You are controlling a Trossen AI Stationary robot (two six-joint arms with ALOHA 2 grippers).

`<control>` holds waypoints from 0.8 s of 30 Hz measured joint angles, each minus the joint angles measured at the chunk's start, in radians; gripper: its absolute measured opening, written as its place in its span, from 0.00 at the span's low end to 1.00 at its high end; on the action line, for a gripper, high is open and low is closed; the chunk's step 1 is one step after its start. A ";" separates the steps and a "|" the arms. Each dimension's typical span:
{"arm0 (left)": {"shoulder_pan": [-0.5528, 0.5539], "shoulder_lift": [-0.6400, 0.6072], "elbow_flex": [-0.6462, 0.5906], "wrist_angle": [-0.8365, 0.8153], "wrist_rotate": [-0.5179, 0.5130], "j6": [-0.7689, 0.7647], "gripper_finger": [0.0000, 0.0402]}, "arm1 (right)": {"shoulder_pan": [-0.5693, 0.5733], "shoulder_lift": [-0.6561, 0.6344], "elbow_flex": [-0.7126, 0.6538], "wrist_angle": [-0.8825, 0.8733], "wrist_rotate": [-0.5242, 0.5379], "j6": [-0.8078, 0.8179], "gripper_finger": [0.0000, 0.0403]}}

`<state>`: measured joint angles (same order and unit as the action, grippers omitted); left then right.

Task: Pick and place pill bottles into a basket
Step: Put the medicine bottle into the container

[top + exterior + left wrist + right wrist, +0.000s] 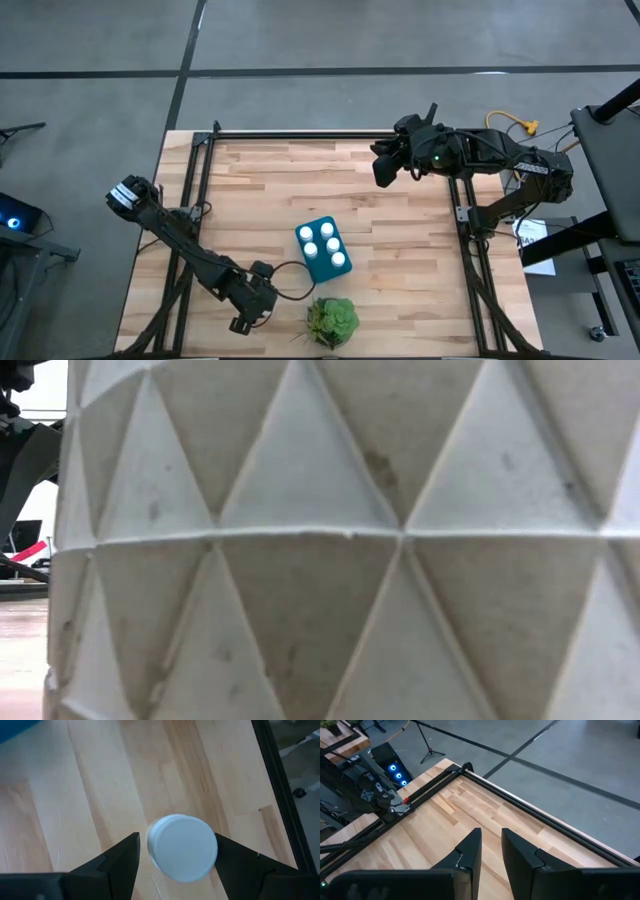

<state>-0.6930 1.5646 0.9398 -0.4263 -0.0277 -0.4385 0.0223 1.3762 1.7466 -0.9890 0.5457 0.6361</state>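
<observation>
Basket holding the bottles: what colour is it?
Teal-blue basket, seen best in the high view.

Probably a robotics lab: a butcher-block table (400, 250) on taped grey concrete floor (300, 40), cabled equipment (390, 767) beside it.

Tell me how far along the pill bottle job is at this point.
Mostly done: the basket near the plant already shows what look like five white caps. In hand: the left tool is at one more bottle on the wood, not yet in the basket. No other loose bottles show. The right tool waits at the table's far edge.
</observation>
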 joint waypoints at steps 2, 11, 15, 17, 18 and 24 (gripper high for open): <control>0.000 0.000 0.000 -0.001 0.000 0.000 0.56 | 0.000 0.000 0.000 0.000 0.000 0.000 0.17; 0.000 0.000 0.000 0.000 0.000 0.007 0.51 | 0.000 0.000 0.000 0.000 0.000 0.000 0.17; 0.001 -0.001 0.001 0.004 -0.002 0.009 0.41 | 0.000 0.000 0.000 0.000 0.000 0.000 0.17; 0.002 -0.002 0.003 0.009 0.000 0.009 0.36 | 0.000 0.000 0.000 0.000 0.001 0.000 0.17; 0.002 -0.003 0.003 0.007 0.000 0.009 0.35 | 0.000 0.000 0.000 0.000 0.001 0.000 0.17; 0.004 -0.015 0.016 -0.071 0.001 0.006 0.35 | 0.000 0.000 0.000 0.001 0.003 0.000 0.17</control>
<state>-0.6888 1.5494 0.9558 -0.4969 -0.0263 -0.4326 0.0219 1.3762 1.7466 -0.9875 0.5491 0.6364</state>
